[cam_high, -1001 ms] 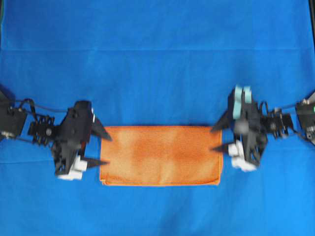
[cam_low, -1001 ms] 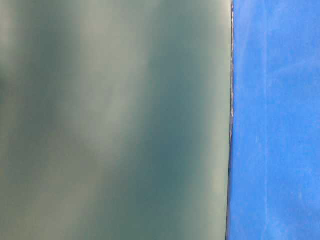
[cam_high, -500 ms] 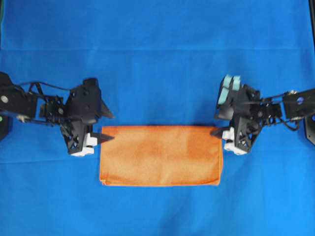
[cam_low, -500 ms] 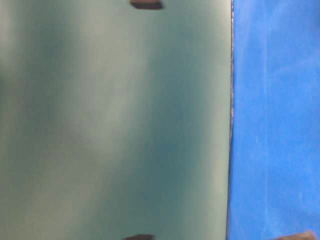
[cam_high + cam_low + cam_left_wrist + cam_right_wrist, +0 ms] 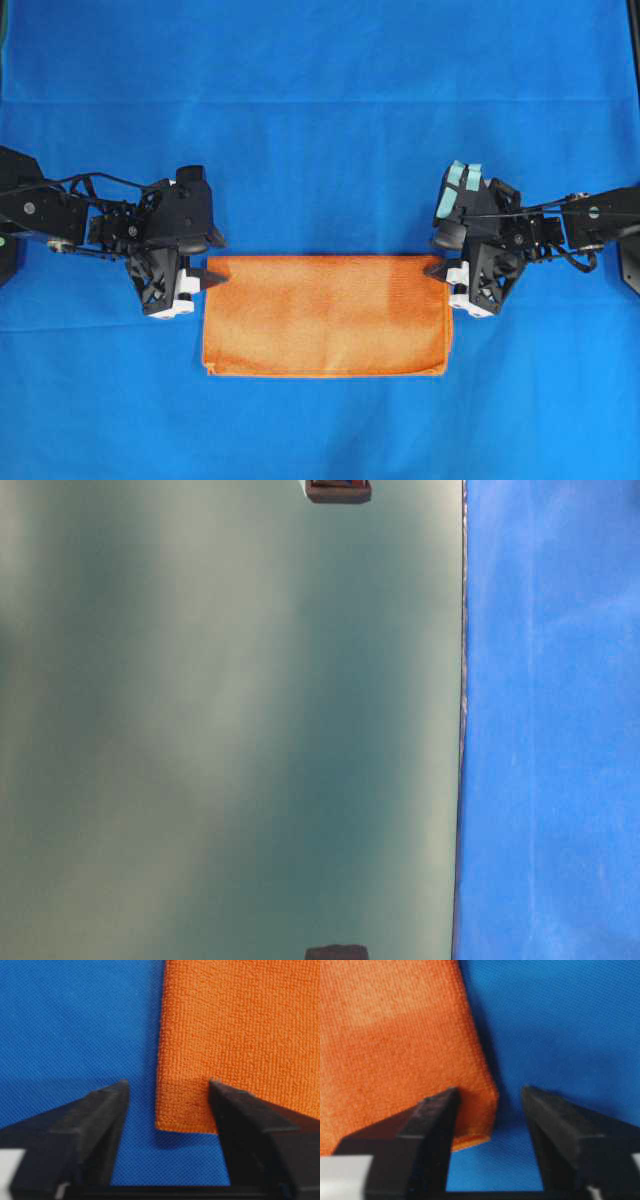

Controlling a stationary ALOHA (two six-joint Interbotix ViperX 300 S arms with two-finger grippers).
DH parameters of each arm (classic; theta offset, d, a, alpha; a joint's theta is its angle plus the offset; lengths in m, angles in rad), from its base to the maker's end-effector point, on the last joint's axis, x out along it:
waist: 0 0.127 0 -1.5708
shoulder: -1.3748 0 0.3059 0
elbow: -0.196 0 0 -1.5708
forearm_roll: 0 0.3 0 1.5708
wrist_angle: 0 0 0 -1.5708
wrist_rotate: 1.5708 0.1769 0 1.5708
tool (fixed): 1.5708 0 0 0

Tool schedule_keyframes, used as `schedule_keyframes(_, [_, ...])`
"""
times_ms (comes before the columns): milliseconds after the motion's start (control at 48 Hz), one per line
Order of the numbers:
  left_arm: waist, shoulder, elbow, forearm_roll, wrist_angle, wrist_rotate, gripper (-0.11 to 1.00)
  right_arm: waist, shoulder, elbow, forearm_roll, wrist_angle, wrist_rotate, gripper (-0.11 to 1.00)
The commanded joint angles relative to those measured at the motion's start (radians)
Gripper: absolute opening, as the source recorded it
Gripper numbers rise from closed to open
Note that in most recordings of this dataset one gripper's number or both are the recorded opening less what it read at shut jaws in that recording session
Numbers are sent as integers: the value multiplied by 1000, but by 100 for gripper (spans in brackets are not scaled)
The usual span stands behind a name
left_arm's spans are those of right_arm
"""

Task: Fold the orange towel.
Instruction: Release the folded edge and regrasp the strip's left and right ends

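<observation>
- The left gripper (image 5: 205, 272) reaches in from the left edge of the overhead view, its arm lying low and nearly level over the bench (image 5: 320, 120), at the far left corner of the orange towel (image 5: 326, 315).
- In the left wrist view its jaws stand apart astride that corner: one finger (image 5: 240, 1130) over the orange cloth, the other over blue.
- The right gripper (image 5: 440, 268) mirrors it from the right edge, at the far right corner of the towel.
- Its jaws are apart as well; one finger (image 5: 427, 1130) lies over the hem, the other finger (image 5: 560, 1135) over blue.
- Whether any fingertip touches the cloth cannot be told.
- The towel lies flat in the middle of the bench as a wide rectangle, already folded, with a second edge showing along its near side.
- Both arms are cut off at the picture edges.
- The table-level view is mostly a blurred grey-green surface with a blue strip on the right; small dark shapes at its top and bottom edges cannot be made out.
- The towel has a fine nubby weave and stitched hem; the bench cover is a smooth, finely dotted blue fabric.
</observation>
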Motion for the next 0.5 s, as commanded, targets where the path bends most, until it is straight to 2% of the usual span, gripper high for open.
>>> schedule_keyframes(0, [2,-20,-11,-2,11,-23,47,23,-6,-14,0,6,0,52])
schedule_keyframes(42, [-3,-23,-14,-2,17,-29,37,28,-8,-17,-2,11,-3,45])
schedule_keyframes(104, [-12,-29,-15,-2,20,-25,23,37,-12,-20,-3,17,-12,28])
schedule_keyframes(167, [-18,-38,-17,-2,20,-23,12,38,-17,-21,-8,20,-14,9])
schedule_keyframes(208, [-18,-46,-18,-2,21,-23,6,37,-21,-20,-14,21,-15,2])
schedule_keyframes(250, [-18,-54,-17,-2,26,-23,2,38,-26,-17,-20,23,-15,2])
schedule_keyframes(479, [-20,-92,-40,-2,92,-31,2,35,-84,-20,-25,51,-15,2])
